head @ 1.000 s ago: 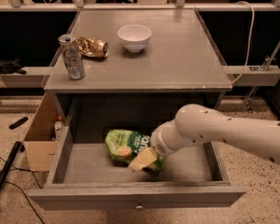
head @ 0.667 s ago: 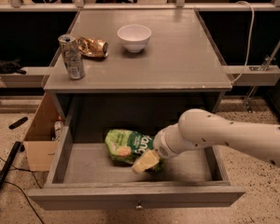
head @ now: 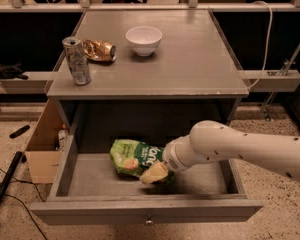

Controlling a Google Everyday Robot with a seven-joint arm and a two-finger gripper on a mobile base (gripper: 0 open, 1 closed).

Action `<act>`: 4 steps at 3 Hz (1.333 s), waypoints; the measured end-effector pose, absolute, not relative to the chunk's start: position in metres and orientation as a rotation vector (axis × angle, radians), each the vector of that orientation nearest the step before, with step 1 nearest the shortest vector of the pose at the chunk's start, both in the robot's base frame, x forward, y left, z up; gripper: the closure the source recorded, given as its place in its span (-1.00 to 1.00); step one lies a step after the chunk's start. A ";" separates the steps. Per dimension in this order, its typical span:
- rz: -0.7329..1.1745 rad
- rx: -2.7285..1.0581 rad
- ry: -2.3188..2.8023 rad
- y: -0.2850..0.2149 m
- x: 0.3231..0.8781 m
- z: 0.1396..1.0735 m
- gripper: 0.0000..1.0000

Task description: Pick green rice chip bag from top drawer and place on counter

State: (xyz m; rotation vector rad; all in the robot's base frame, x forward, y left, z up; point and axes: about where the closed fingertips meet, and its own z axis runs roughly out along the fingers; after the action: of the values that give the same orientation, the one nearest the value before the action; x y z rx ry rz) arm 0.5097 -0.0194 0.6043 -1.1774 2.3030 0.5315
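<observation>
The green rice chip bag [head: 135, 156] lies flat on the bottom of the open top drawer [head: 90, 181], near its middle. My gripper [head: 154, 173] reaches in from the right on the white arm [head: 240, 149] and sits at the bag's right front end, touching it. The bag's right part is hidden behind the gripper. The counter [head: 190, 66] is the grey top of the cabinet above the drawer.
On the counter stand a silver can [head: 76, 60] at the front left, a gold can behind it and a white bowl [head: 143, 40] at the back middle. A cardboard box [head: 40, 149] stands left of the cabinet. A knob [head: 149, 220] is on the drawer front.
The arm's wrist has shifted slightly down while the gripper stays at the bag's right end. The bag has hardly moved.
</observation>
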 end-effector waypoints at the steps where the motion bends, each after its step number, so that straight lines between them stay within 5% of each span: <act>1: 0.531 -1.177 2.303 -0.019 0.510 0.604 -0.21; 3: 0.532 -1.178 2.303 -0.019 0.510 0.604 0.72; 4: 0.532 -1.178 2.303 -0.019 0.510 0.604 1.00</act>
State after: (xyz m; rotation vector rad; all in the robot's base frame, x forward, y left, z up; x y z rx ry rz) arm 0.5097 -0.0193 0.6043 -1.1776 2.3030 0.5316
